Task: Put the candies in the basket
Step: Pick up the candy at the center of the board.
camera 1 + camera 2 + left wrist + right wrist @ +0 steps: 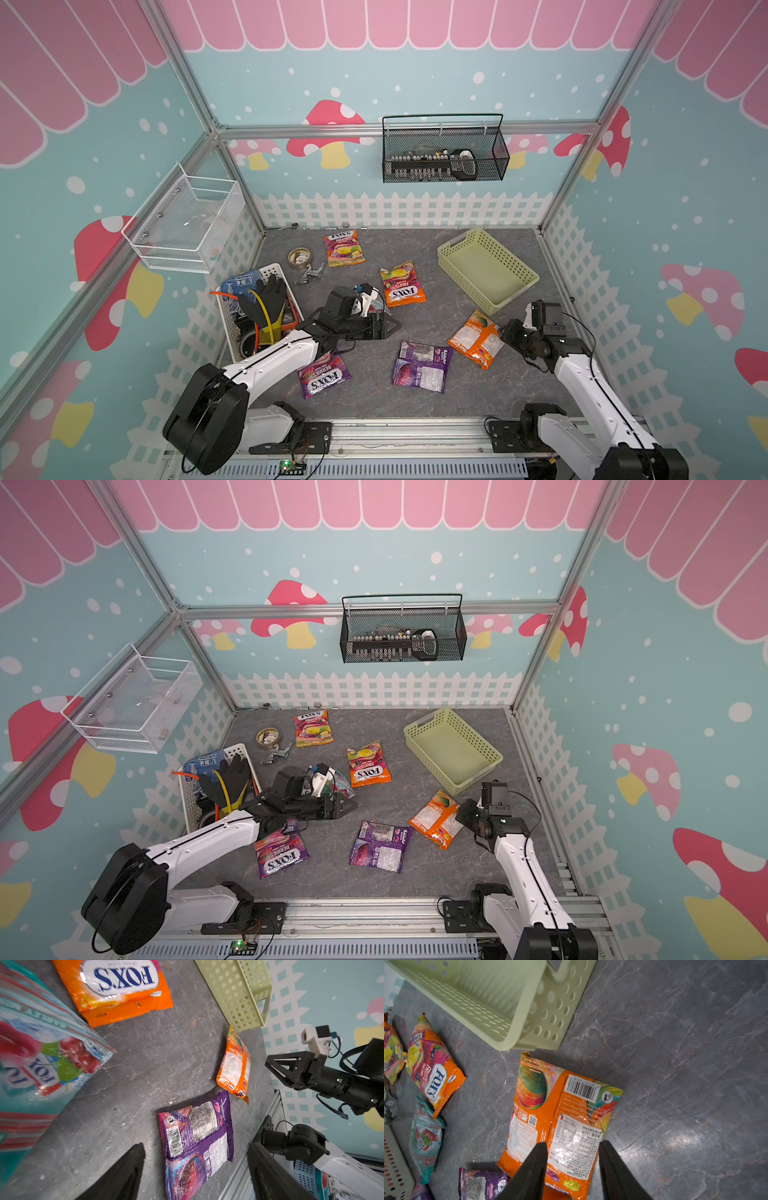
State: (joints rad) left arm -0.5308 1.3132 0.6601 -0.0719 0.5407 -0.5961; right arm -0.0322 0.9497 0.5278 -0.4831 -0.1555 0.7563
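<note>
Straddling the face-down orange candy bag (pixel 560 1118) beside the empty yellow-green basket (pixel 517 1028) with right gripper (pixel 572 1169) jaws apart, likely lining up a pinch, left gripper (pixel 195 1172) spread, empty near the teal bag (pixel 41 1059).

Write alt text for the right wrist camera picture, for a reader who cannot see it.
Two black fingers of the right end effector straddle an orange candy bag lying label side up on a grey marbled table. A corner of the empty pale green basket sits just beyond it, with more candy bags off to one side.
</note>
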